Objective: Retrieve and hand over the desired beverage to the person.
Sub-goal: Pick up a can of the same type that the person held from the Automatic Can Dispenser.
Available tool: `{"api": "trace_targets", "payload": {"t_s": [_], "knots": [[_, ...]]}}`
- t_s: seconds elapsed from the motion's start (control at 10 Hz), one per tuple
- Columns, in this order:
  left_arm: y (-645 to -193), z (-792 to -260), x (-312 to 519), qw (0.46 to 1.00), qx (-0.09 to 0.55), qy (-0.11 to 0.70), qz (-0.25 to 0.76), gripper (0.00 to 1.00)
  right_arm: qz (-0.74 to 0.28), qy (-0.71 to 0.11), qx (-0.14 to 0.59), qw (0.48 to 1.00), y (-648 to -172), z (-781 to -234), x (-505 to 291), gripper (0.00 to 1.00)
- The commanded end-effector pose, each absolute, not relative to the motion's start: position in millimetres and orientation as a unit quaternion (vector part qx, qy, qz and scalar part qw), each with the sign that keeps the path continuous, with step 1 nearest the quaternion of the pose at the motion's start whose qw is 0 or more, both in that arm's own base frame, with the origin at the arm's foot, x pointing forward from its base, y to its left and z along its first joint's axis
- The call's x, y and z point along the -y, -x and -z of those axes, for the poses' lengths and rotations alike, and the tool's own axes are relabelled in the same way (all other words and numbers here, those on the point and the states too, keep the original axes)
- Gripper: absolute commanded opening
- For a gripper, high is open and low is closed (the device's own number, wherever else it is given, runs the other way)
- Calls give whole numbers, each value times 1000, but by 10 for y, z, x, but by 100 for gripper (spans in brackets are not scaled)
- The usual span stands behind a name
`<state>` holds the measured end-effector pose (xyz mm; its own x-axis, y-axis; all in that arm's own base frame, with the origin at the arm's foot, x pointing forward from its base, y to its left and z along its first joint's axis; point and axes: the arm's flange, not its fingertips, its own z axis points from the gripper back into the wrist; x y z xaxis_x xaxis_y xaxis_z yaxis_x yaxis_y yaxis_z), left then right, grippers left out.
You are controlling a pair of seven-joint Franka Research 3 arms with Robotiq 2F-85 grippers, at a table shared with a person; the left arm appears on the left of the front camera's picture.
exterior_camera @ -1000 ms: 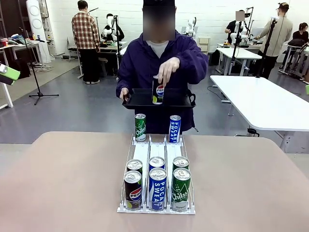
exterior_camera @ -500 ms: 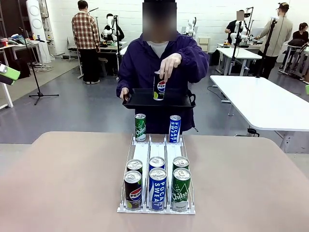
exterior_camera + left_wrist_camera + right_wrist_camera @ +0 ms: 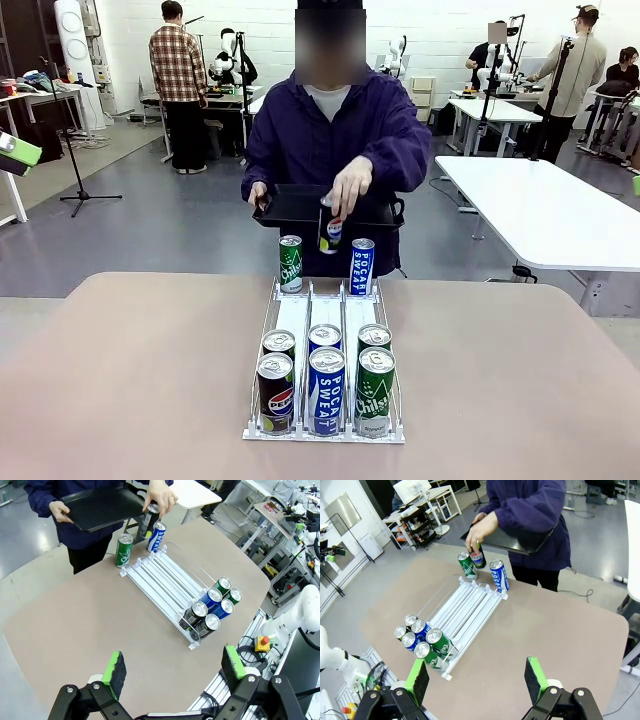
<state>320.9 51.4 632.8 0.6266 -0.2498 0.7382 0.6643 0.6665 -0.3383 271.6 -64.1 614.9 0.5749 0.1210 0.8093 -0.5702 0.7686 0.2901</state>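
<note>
person (image 3: 325,130) | purple hooded jacket, stood at far side of desk (image 3: 120,380) | hand (image 3: 352,186) gripped top of upright dark Pepsi can (image 3: 330,234) | held low between green can (image 3: 290,264) and blue can (image 3: 361,266)

A white wire rack (image 3: 293,318) with three lanes lies in the middle of the tan counter (image 3: 120,380) in front of me, its lanes running straight away from me. Just beyond the rack's far end, off the counter, a black tray (image 3: 285,207) is carried level (a shallow one, with a raised rim). Farther behind the rack and to its right stands a white table (image 3: 540,210). Behind the rack and to its left are a black tripod stand (image 3: 80,170) and a person in a plaid shirt (image 3: 178,65), back turned.
</note>
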Motion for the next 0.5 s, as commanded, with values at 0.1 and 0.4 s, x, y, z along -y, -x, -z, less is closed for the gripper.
{"api": "trace_targets", "payload": {"t_s": [0.1, 0.4], "knots": [[-3223, -6326, -527, 841, 343, 312, 278, 100, -211, -280, 413, 841, -2737, -6151, 636, 100], [-3223, -6326, -527, 841, 343, 312, 278, 100, -211, -280, 413, 841, -2737, -6151, 636, 100]]}}
